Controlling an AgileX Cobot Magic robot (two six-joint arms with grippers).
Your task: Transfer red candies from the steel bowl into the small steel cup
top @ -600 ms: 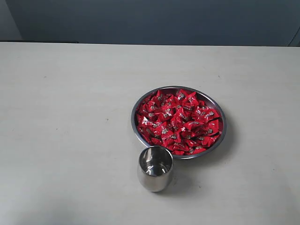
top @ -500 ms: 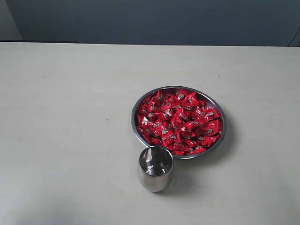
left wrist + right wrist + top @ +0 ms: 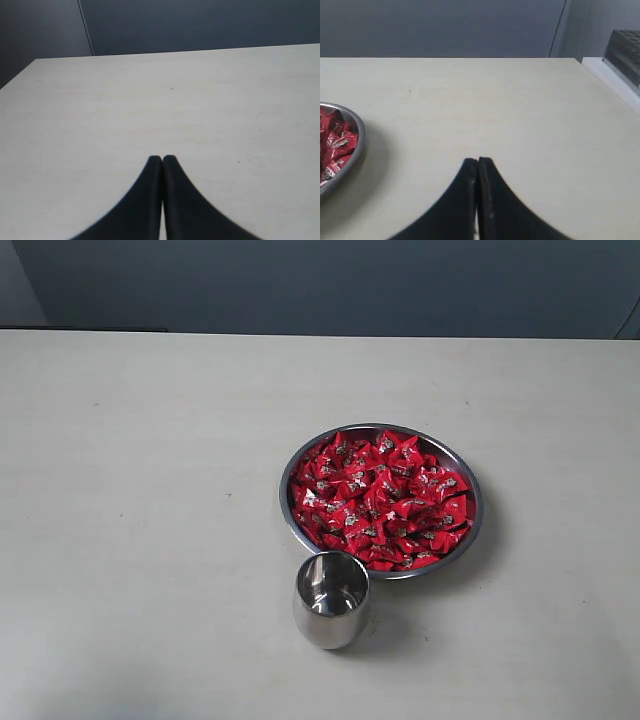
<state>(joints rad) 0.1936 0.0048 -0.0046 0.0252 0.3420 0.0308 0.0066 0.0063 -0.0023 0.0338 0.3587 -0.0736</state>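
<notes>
A pale cream matte tabletop (image 3: pixel 150 100) is stretching ahead of the jaws of the left gripper (image 3: pixel 161 159); a dark blue-grey wall (image 3: pixel 200 25) is standing beyond it.

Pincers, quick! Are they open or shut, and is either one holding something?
Left pincer: shut, holding nothing.
Right pincer: shut, holding nothing.

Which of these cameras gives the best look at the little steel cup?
The exterior view: the small steel cup stands whole and upright beside the steel bowl. The left wrist view shows only table and the shut left gripper; the right wrist view catches the bowl's edge but no cup.
</notes>
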